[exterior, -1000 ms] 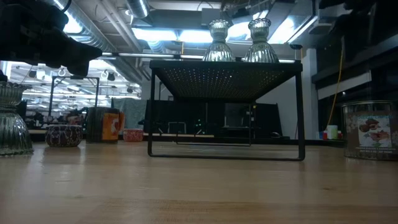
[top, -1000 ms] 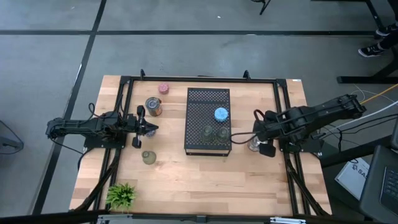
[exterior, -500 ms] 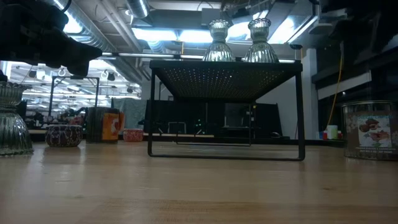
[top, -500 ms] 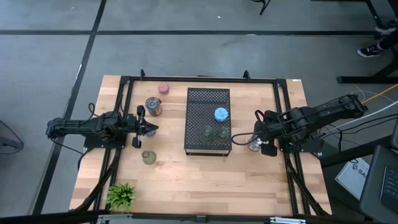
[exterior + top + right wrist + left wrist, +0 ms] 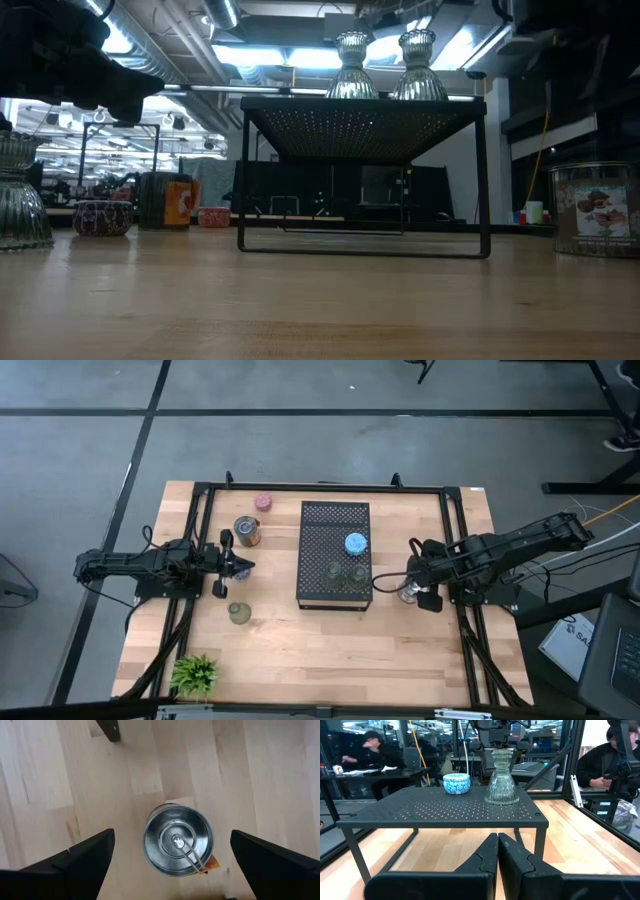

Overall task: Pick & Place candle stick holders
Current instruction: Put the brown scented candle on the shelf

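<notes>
A silvery printed tin (image 5: 407, 592) stands on the table, right of the black perforated tray (image 5: 335, 520). My right gripper (image 5: 418, 594) hangs above it, pointing down. It is open, with a finger on each side of the tin (image 5: 177, 842) and clear of it. A blue holder (image 5: 355, 543) and two clear glass holders (image 5: 335, 571) (image 5: 358, 573) stand on the tray. A pink holder (image 5: 263, 502) and an olive-green one (image 5: 239, 613) stand on the table at the left. My left gripper (image 5: 240, 567) is shut and empty, left of the tray.
A printed tin (image 5: 246, 531) stands left of the tray, near my left gripper. A small green plant (image 5: 195, 673) sits at the near left corner. A black frame (image 5: 320, 486) runs around the table top. Bare wood lies near the front edge. People sit beyond the table (image 5: 375, 750).
My right gripper has come down a little, staying open over the silvery printed tin. The tin has kept its place.
</notes>
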